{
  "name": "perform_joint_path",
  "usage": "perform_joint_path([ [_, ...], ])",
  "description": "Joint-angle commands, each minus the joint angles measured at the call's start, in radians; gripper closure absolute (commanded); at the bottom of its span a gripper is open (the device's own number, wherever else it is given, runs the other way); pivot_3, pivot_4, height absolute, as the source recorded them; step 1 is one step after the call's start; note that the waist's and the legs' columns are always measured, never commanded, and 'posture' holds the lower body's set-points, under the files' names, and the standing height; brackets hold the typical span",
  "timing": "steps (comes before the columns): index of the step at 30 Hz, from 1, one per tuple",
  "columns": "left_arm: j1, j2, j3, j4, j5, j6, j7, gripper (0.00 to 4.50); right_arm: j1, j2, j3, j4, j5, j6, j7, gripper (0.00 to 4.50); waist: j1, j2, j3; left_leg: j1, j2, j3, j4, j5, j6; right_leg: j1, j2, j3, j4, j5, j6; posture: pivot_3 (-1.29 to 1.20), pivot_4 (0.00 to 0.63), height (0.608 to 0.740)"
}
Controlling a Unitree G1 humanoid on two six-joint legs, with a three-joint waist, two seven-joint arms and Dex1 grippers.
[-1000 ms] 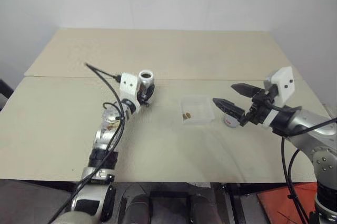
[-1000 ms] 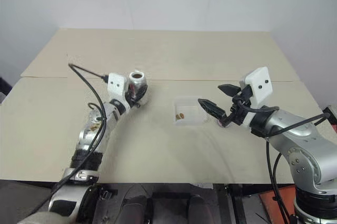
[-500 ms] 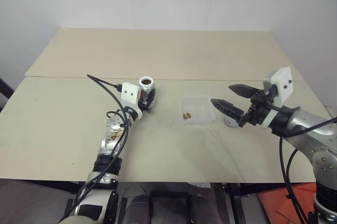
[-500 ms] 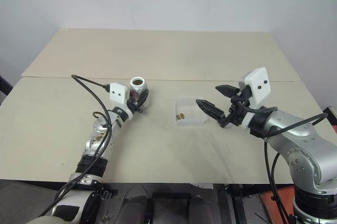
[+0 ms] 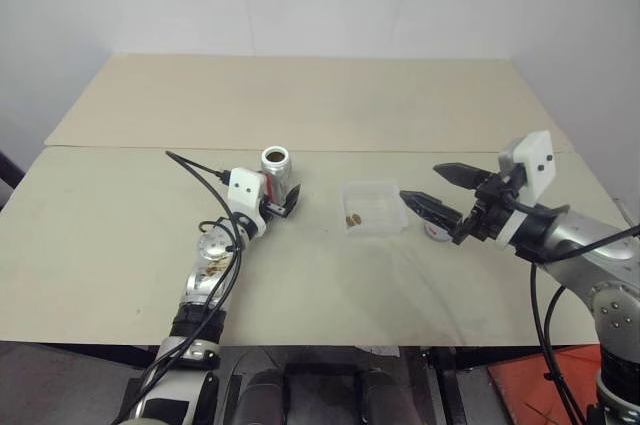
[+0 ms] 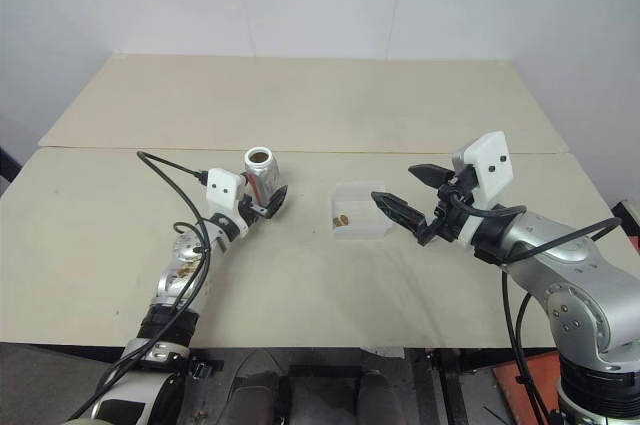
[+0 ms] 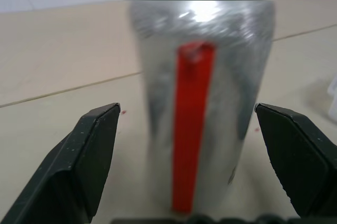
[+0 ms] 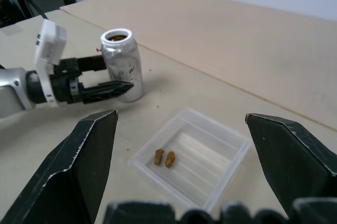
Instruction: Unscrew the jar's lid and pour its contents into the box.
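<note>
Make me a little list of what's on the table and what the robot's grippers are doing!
jar: upright, top open, lid off
box: clear tray beside the jar
contents: two brown pieces lying in the box
lid: on the table just right of the box
left gripper: open, fingers either side of the jar
right gripper: open, holding nothing, by the box

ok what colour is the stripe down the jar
Red, on a silvery body; the jar shows it best in the left wrist view.
</note>
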Motion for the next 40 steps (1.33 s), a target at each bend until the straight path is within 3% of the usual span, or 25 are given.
perform_joint_path([
  [1, 0.059, 0.057, -0.003, -0.181, -0.016, 0.070, -0.044, 0.04, 0.014, -0.023, -0.020, -0.030, -0.006, -0.025, 0.012, 0.00, -0.002, 0.000, 0.000, 0.000, 0.000, 0.000, 0.000, 0.000, 0.000, 0.000, 0.000, 0.000, 0.000, 0.000, 0.000, 0.00, 0.150, 0.740],
  [7, 0.209, 0.175, 0.007, -0.470, -0.068, 0.222, -0.125, 0.04, 0.060, -0.075, -0.044, -0.010, -0.028, -0.066, 0.091, 0.00, -0.002, 0.000, 0.000, 0.001, 0.000, 0.000, -0.001, 0.000, 0.000, 0.000, 0.000, 0.000, -0.001, 0.000, 0.000, 0.00, 0.150, 0.740],
  [13, 0.314, 0.340, 0.114, -0.665, -0.240, 0.343, -0.292, 0.04, 0.140, -0.152, -0.082, 0.040, -0.059, -0.169, 0.268, 0.00, -0.005, 0.000, 0.000, 0.002, 0.001, 0.001, -0.001, 0.000, 0.000, 0.001, 0.000, 0.001, -0.001, 0.000, 0.000, 0.00, 0.150, 0.740],
  [16, 0.337, 0.446, 0.172, -0.678, -0.310, 0.292, -0.437, 0.04, 0.161, -0.185, -0.085, 0.080, -0.078, -0.211, 0.341, 0.00, -0.009, 0.000, 0.000, 0.004, 0.001, 0.002, -0.002, 0.000, 0.000, 0.001, 0.000, 0.001, -0.001, -0.001, -0.001, 0.00, 0.150, 0.740],
  [24, 0.335, 0.584, 0.284, -0.586, -0.410, 0.191, -0.676, 0.04, 0.158, -0.225, -0.067, 0.158, -0.133, -0.273, 0.439, 0.00, -0.011, 0.001, -0.001, 0.007, 0.001, 0.004, -0.003, 0.000, 0.000, 0.002, 0.000, 0.002, -0.002, -0.001, -0.002, 0.00, 0.150, 0.740],
  [40, 0.359, 0.554, 0.307, -0.618, -0.455, 0.202, -0.641, 0.04, 0.195, -0.234, -0.053, 0.132, -0.173, -0.289, 0.488, 0.00, -0.010, 0.001, -0.001, 0.006, 0.002, 0.004, -0.003, 0.000, 0.000, 0.002, 0.000, 0.002, -0.002, -0.001, -0.002, 0.00, 0.150, 0.740],
])
